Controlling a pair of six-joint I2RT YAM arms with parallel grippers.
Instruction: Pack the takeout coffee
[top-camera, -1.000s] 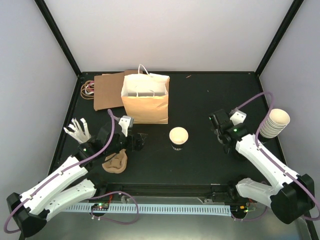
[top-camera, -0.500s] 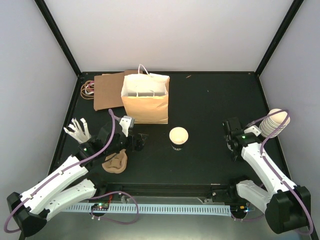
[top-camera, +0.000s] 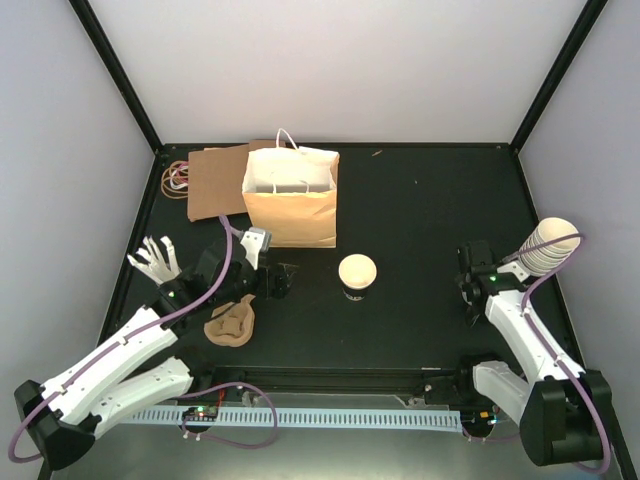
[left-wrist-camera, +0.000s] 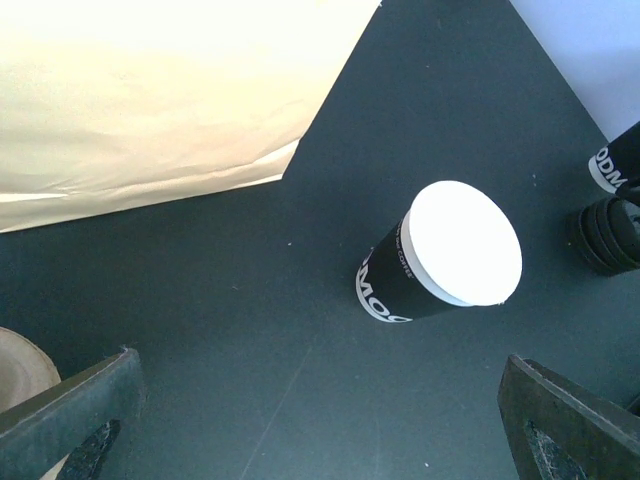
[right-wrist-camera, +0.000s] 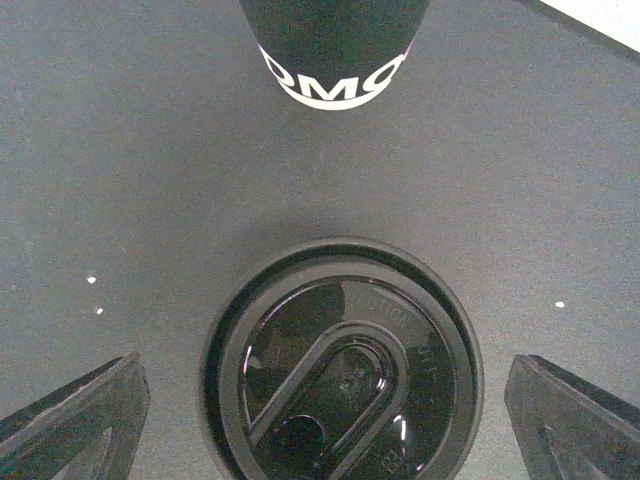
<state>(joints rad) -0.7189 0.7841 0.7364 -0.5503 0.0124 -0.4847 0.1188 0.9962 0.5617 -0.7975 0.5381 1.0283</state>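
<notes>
open room lies across the far right of the black table (top-camera: 430, 200), up to the frame posts, and in the strip between the arms. in that strip, near the centre, a dark coffee cup (top-camera: 357, 275) with a pale top stands upright, just right of the left gripper (top-camera: 278, 283) and apart from it. a second dark cup (right-wrist-camera: 335, 45) stands on the right, just beyond a black lid (right-wrist-camera: 340, 365) lying flat under the right gripper (top-camera: 470, 295). a paper bag (top-camera: 290, 200) stands open far left of centre, with a cardboard sheet (top-camera: 213, 180) and rubber bands (top-camera: 177, 177) to its left. a pulp tray (top-camera: 231, 322) lies by the left arm, and a stack of cream cups (top-camera: 548, 247) is at the right edge. the left arm reaches high toward the centre; the right arm is folded and points down. both sets of jaws stand wide, holding nothing.
</notes>
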